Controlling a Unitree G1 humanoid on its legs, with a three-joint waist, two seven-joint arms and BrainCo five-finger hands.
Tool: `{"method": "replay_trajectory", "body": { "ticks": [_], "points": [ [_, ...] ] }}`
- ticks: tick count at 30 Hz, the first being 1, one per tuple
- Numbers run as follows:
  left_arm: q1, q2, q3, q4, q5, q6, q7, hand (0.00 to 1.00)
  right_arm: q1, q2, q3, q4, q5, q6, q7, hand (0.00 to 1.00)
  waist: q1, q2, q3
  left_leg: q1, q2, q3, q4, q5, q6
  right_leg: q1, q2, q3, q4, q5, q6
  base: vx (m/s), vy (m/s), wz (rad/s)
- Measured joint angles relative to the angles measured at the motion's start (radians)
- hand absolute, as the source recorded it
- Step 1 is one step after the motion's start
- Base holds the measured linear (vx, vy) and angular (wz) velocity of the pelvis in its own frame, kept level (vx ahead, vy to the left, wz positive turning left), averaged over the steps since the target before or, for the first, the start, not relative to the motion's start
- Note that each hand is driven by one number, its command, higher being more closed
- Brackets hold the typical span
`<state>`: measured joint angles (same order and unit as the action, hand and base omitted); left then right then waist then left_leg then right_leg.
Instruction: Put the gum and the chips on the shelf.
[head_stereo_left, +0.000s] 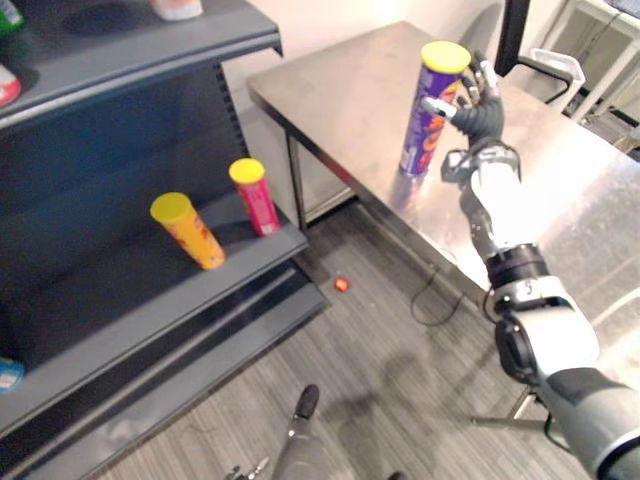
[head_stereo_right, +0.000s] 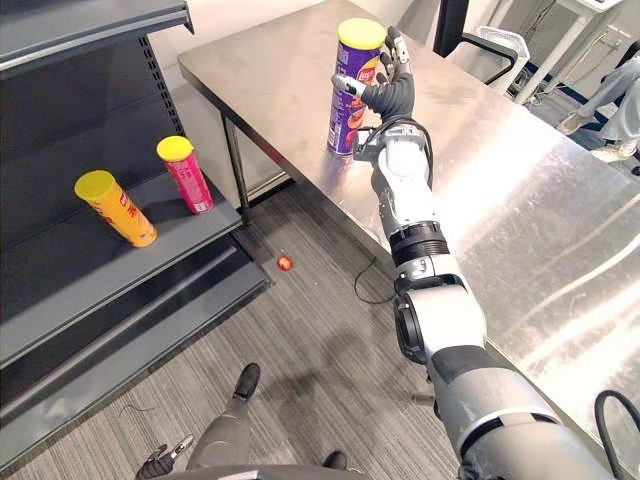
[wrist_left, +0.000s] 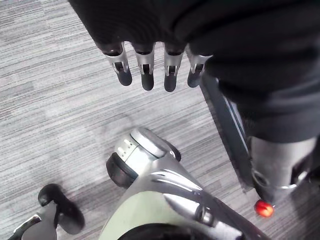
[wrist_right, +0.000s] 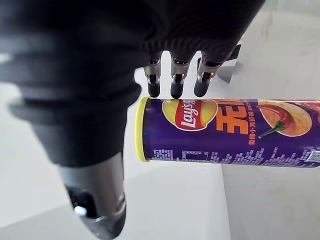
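Flanking the chips can (head_stereo_left: 428, 125), right hand (head_stereo_left: 481, 117) shows straight fingers (wrist_right: 176, 86), contact unclear.

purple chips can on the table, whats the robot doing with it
The right robot hand is at the purple chips can, which stands upright near the edge of the steel table; its fingers are straight beside the can, not closed on it. The left robot hand hangs open over the floor. An orange can and a red can stand on the shelf.
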<state>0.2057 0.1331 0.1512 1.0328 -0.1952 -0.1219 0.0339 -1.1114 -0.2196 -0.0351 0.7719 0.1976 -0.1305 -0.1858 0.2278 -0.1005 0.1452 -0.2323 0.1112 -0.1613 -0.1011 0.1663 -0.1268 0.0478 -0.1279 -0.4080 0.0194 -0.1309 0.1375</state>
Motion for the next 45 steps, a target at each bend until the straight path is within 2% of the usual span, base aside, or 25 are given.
{"method": "replay_trajectory", "body": {
  "ticks": [3,8,11,22,26,40,45],
  "points": [
    [-0.006,0.004,-0.008,0.000,-0.005,0.000,0.000,0.00,0.000,-0.003,-0.014,0.012,0.000,-0.001,-0.004,0.00,0.002,-0.001,0.001,-0.014,0.001,-0.010,0.002,0.003,0.000,-0.011,0.001,-0.006,0.003,0.000,0.000,0.00,0.009,0.06],
    [-0.016,0.011,-0.028,-0.002,-0.039,-0.001,0.001,0.00,-0.001,-0.018,-0.038,0.046,0.000,0.001,-0.007,0.00,0.023,-0.005,0.006,-0.029,-0.001,-0.015,0.003,0.009,0.000,-0.027,0.000,-0.011,0.012,-0.003,-0.004,0.01,0.006,0.03],
    [-0.018,0.015,-0.029,-0.008,-0.039,-0.002,0.001,0.00,-0.001,-0.029,-0.039,0.069,0.000,0.002,-0.009,0.00,0.023,-0.014,0.017,-0.030,-0.004,-0.021,0.004,0.009,0.000,-0.026,-0.003,-0.021,0.024,-0.014,-0.005,0.01,0.007,0.09],
    [-0.044,0.020,-0.038,-0.012,-0.040,-0.007,0.001,0.00,-0.065,-0.058,-0.074,0.115,0.001,0.002,-0.014,0.00,0.027,-0.015,0.070,-0.049,-0.011,-0.036,0.004,0.013,0.000,-0.061,-0.016,-0.027,0.077,-0.041,-0.004,0.00,0.007,0.03],
    [-0.055,0.023,-0.040,-0.018,-0.076,-0.010,0.001,0.00,-0.067,-0.058,-0.075,0.153,0.002,0.012,-0.016,0.00,0.027,-0.013,0.082,-0.051,-0.011,-0.036,0.004,0.013,0.000,-0.063,-0.017,-0.027,0.081,-0.043,-0.006,0.00,0.000,0.00],
    [-0.071,0.022,-0.049,-0.039,-0.097,-0.032,0.001,0.00,-0.133,-0.097,-0.087,0.189,0.008,0.017,-0.024,0.00,0.037,0.000,0.126,-0.075,-0.015,-0.049,0.005,0.014,0.001,-0.082,-0.018,-0.038,0.091,-0.055,-0.001,0.01,0.008,0.03],
    [-0.087,0.019,-0.049,-0.041,-0.104,-0.033,0.002,0.00,-0.173,-0.140,-0.116,0.230,0.009,0.018,-0.026,0.00,0.054,0.002,0.141,-0.098,-0.021,-0.075,0.005,0.017,0.000,-0.096,-0.020,-0.063,0.105,-0.068,-0.003,0.02,0.011,0.14]
  ]
}}
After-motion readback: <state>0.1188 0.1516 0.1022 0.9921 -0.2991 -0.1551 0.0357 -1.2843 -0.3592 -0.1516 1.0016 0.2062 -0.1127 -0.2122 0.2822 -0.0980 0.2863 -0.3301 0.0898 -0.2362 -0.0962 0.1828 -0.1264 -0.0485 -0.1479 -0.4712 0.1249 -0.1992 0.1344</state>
